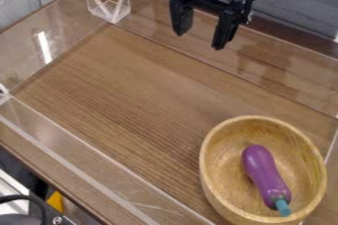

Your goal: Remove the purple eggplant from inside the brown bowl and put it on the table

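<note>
The purple eggplant (268, 179) lies inside the brown bowl (220, 161), which sits on the counter (132, 101) at the near right corner. The eggplant rests right of the bowl's centre, its teal stem tip pointing toward the near edge. The claw (203, 25) hangs at the far side of the counter, well apart from the bowl, pointing down with its dark fingers spread and nothing between them. Low clear walls (106, 2) border the counter.

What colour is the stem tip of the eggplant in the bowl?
Teal-blue, on the purple eggplant lying in the brown bowl; the single camera view shows it.
</note>
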